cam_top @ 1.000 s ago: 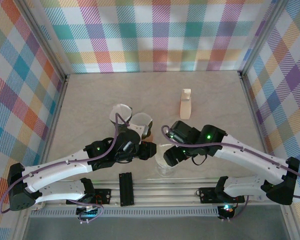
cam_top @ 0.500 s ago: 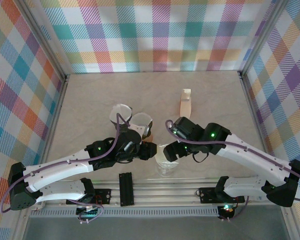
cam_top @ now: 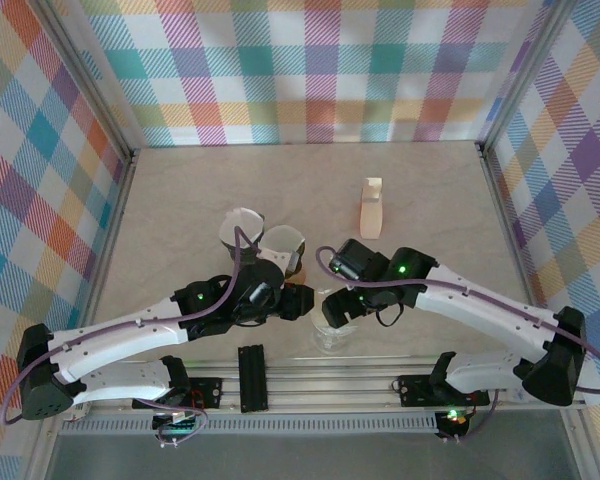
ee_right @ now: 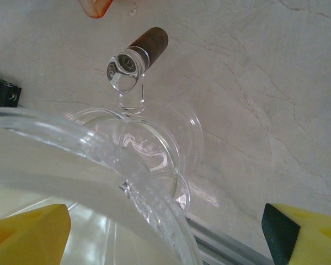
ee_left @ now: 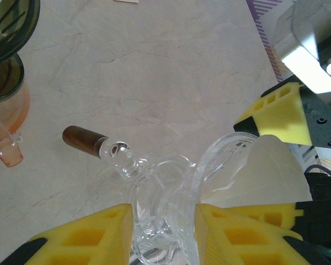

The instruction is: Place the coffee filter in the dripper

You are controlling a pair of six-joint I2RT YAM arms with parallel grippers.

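Marble table [cam_top: 430, 190]: near its front edge the left hand [ee_left: 163, 221] is part open at the glass dripper [ee_left: 171, 182], paper filter [ee_left: 270, 165] inside; right hand [cam_top: 338, 308], now spread wider, has shifted left over it.

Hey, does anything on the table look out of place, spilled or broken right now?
Nothing looks spilled or broken. The one odd spot: the dripper sits right at the table's near edge, beside the rail, by the part-open left gripper, with the filter showing in its cone.
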